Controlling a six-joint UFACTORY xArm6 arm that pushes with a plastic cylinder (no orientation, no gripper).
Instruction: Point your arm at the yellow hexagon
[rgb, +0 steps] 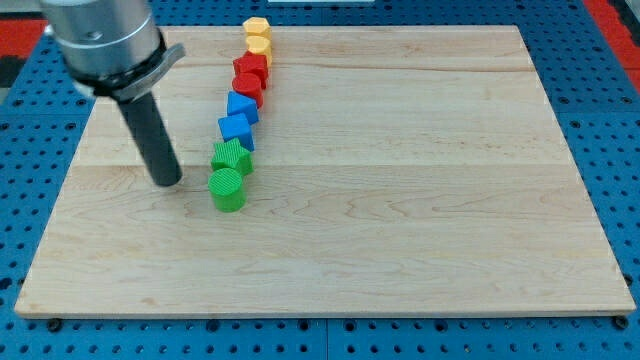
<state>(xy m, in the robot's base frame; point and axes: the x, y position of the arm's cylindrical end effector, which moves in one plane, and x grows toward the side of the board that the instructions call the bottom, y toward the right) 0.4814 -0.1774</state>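
Note:
A line of blocks runs down the board's upper left-centre. The yellow hexagon (257, 28) is at the top, with a second yellow block (259, 48) just below it. Then come two red blocks (251, 68) (247, 88), two blue blocks (242, 106) (236, 129), a green star-like block (232, 157) and a green cylinder (227, 189). My tip (166, 182) rests on the board left of the green cylinder, far below and left of the yellow hexagon.
The wooden board (400, 200) lies on a blue perforated table (600, 120). The arm's grey housing (105, 40) hangs over the board's top left corner.

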